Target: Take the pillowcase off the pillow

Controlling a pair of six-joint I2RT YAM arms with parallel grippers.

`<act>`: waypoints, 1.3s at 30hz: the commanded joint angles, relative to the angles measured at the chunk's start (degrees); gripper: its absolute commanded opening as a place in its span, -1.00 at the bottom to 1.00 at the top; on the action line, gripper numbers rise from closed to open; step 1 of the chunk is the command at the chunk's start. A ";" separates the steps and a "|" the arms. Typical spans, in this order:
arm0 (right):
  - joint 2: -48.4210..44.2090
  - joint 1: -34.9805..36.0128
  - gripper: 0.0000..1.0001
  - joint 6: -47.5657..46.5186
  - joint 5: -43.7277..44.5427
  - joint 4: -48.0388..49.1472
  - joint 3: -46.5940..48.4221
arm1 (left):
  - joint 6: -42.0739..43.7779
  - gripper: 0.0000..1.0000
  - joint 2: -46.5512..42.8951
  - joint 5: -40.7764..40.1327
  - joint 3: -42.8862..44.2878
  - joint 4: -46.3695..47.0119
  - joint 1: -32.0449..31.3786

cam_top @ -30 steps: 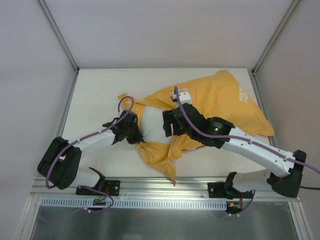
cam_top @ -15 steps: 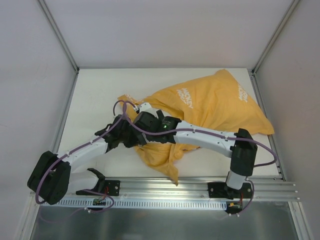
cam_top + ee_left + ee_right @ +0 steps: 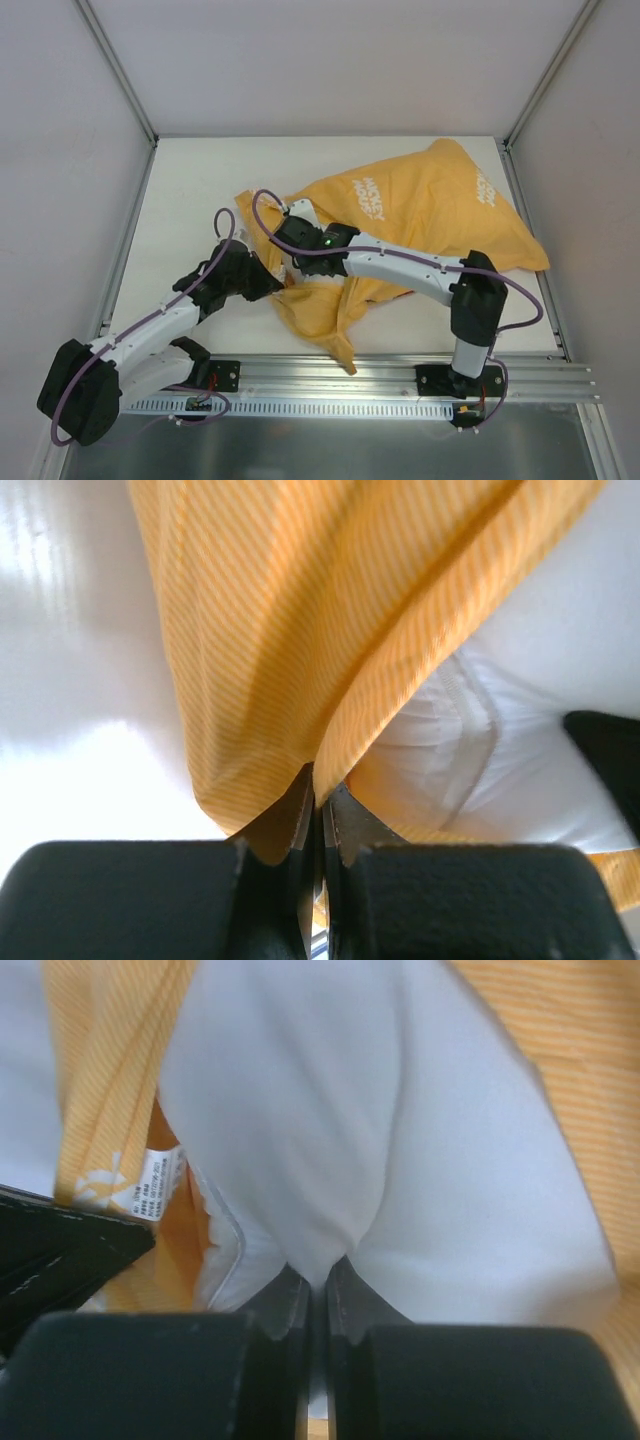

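Left fingers [image 3: 288, 825] on pillowcase [image 3: 260, 630]; right [image 3: 283, 1305], pillow [image 3: 400, 1160]

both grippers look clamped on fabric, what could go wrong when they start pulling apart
1. The left gripper pinches only a thin fold of the pillowcase at its fingertips; it may slip out under a pull.
2. The right gripper holds just a small tuck of the pillow, so the fabric may slip rather than drag the pillow out.
3. In the top view the two wrists sit close together and might bump.
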 commanded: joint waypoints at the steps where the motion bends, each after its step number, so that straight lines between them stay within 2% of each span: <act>1: -9.59 -4.06 -0.99 0.82 -4.12 3.04 3.72 | -0.35 -1.00 -3.18 2.87 -0.43 -1.56 0.38; 5: -13.99 -8.29 -0.99 0.99 -8.17 3.84 10.58 | 0.09 -1.00 -3.45 3.75 0.89 -1.47 -0.23; 12: -16.28 -15.15 -0.99 3.19 -10.47 6.21 18.50 | 0.53 -1.00 1.90 5.68 0.36 0.90 -2.52; 15: -17.86 -16.82 -0.99 2.84 -7.05 6.12 16.40 | 1.41 -1.00 3.93 5.51 -0.34 0.72 -2.52; 19: -20.07 -21.74 -0.99 3.63 -3.71 7.35 7.97 | 2.03 -1.00 4.64 6.81 -1.39 0.72 -2.52; 21: -17.18 -22.80 -0.99 3.10 -0.82 3.78 6.99 | 1.77 -1.00 1.49 8.31 -1.22 0.81 -2.61; 24: -13.04 -22.54 -0.99 3.97 -1.75 1.55 5.94 | 1.85 -1.00 -4.49 10.51 0.45 1.07 -2.87; 25: -12.69 -22.45 -0.99 4.59 -2.37 1.99 5.41 | 2.03 -0.85 -5.63 11.13 1.58 0.99 -2.87; 27: -11.98 -21.75 -0.99 6.08 -3.17 3.31 4.88 | 1.33 0.34 -7.13 12.36 2.90 0.81 -2.87; 28: -11.63 -21.57 -0.98 6.52 -3.35 3.31 5.66 | 0.63 0.77 -7.14 13.23 4.56 0.81 -2.87; 29: -11.19 -21.40 -0.99 6.70 -3.43 2.44 6.71 | -0.94 0.97 -6.62 14.55 5.54 0.90 -3.31; 34: -7.32 -19.29 -0.99 6.53 -2.47 -1.26 15.06 | -5.00 0.97 -4.77 11.31 10.90 0.99 -5.25; 39: -6.18 -17.97 -0.99 7.14 -3.78 -0.73 16.56 | -8.60 0.97 -0.82 9.55 13.80 3.52 -5.60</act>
